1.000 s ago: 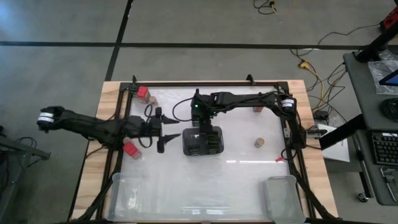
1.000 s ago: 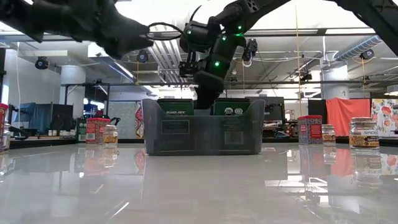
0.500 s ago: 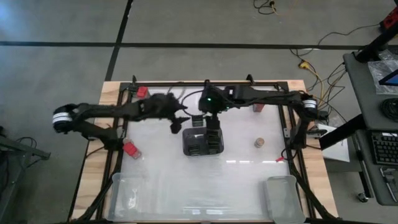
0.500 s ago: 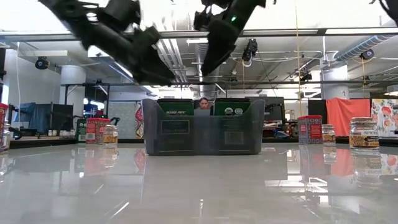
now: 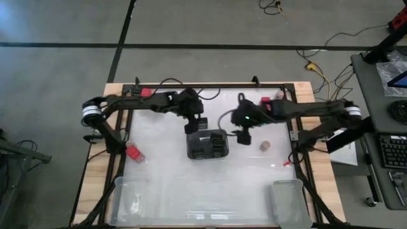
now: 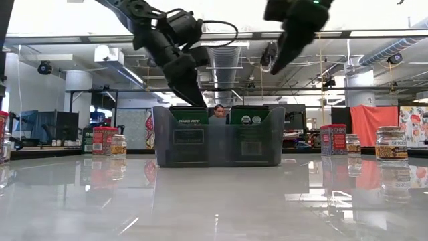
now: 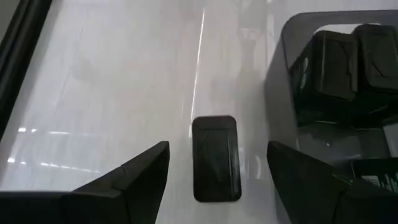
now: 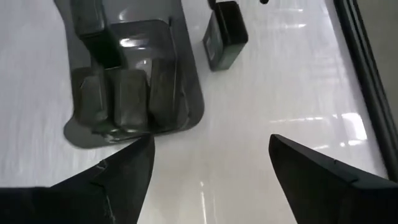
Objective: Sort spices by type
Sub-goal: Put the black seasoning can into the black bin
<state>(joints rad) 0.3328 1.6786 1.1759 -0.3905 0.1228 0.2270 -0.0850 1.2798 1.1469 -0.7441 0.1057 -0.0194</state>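
Two grippers, fingers spread, empty: left gripper (image 5: pixel 191 128) over dark box (image 7: pixel 216 158) at holder's (image 5: pixel 207 145) 11 o'clock; right gripper (image 5: pixel 243 137) at 3; next, a descent and grasp

The dark holder (image 5: pixel 207 144) stands mid-tabletop (image 5: pixel 191 184) and blocks the centre. A small black box (image 7: pixel 216 157) lies just beside its far side, narrowing the gap there. Nearer than the holder, the white surface runs bare up to two clear bins (image 5: pixel 135 194) at the front corners. Right of the holder stands a small jar (image 5: pixel 265 145); left of it a red box (image 5: pixel 134 152), well apart.
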